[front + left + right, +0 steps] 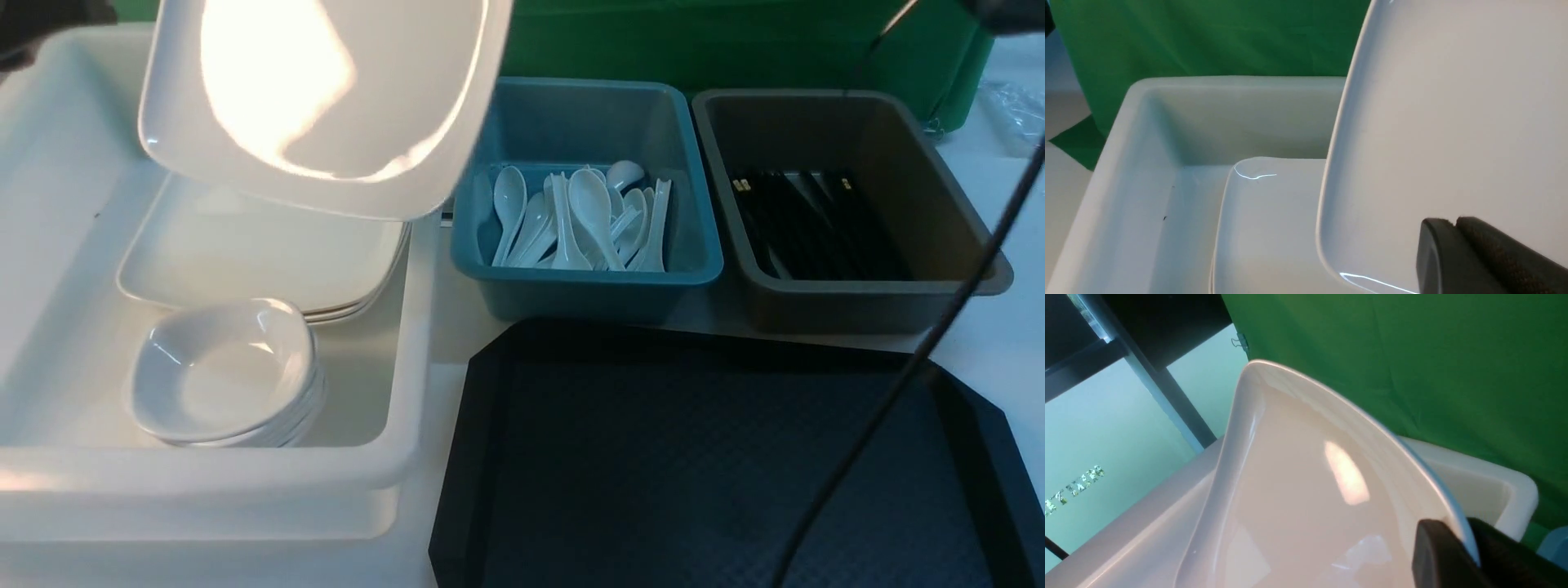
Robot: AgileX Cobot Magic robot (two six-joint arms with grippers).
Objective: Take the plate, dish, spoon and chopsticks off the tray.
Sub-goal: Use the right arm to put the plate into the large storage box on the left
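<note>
The large white plate (326, 98) hangs tilted above the white tub (204, 482), over a stack of like plates (261, 245). In the right wrist view my right gripper (1470, 547) is shut on the plate's (1298, 506) rim, one finger on each side. In the left wrist view my left gripper (1457, 222) looks shut, its fingers lying in front of the plate's (1453, 122) face; I cannot tell if they touch it. The black tray (694, 457) lies bare at the front. White spoons (571, 220) fill the blue tub, black chopsticks (816, 220) the brown tub.
A stack of small white dishes (220, 376) sits in the white tub's near part. A black cable (898, 392) hangs across the tray's right side. A green backdrop (735, 41) stands behind the tubs.
</note>
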